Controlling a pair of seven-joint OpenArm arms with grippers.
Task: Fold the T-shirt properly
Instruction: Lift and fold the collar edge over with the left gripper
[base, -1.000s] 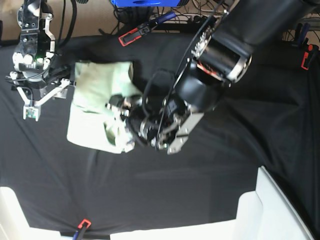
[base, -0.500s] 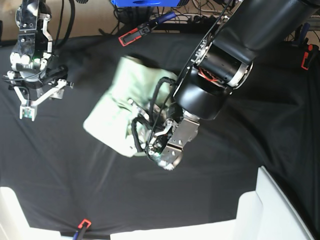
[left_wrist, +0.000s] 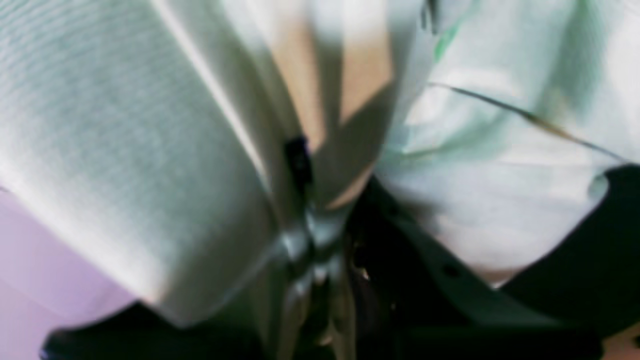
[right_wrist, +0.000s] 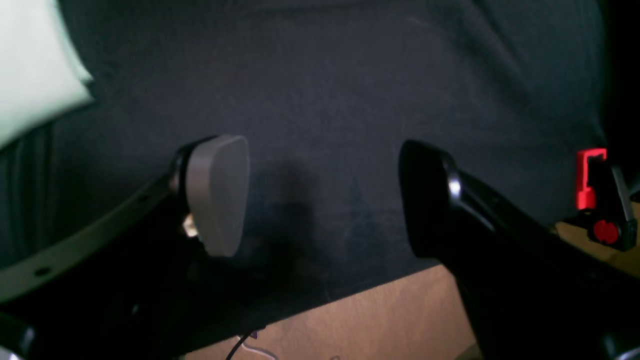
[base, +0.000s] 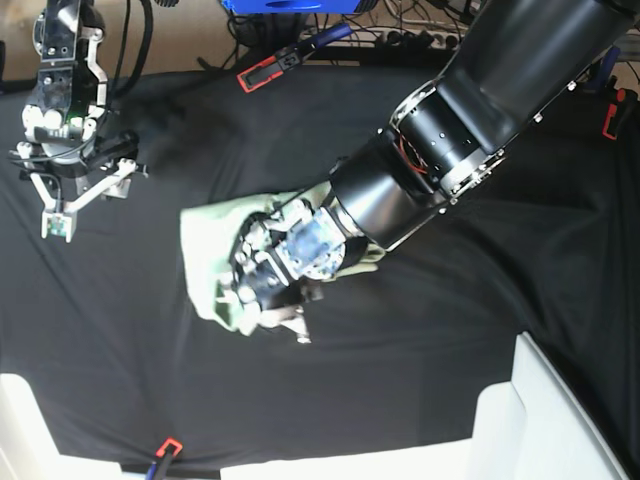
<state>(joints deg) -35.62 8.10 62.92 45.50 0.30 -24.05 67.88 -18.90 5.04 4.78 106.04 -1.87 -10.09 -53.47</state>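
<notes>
On the black cloth (base: 420, 370) covering the table, the T-shirt (base: 210, 250) lies bunched mid-table, pinched by the left hand (base: 268, 300), while the right hand (right_wrist: 320, 195) waits spread and empty well aside; best lay the fold slowly, keeping edges aligned.

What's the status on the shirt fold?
Left gripper shut on the T-shirt, bunched mid-cloth. Right gripper open, empty, over the black cloth. Nothing in the way.
</notes>
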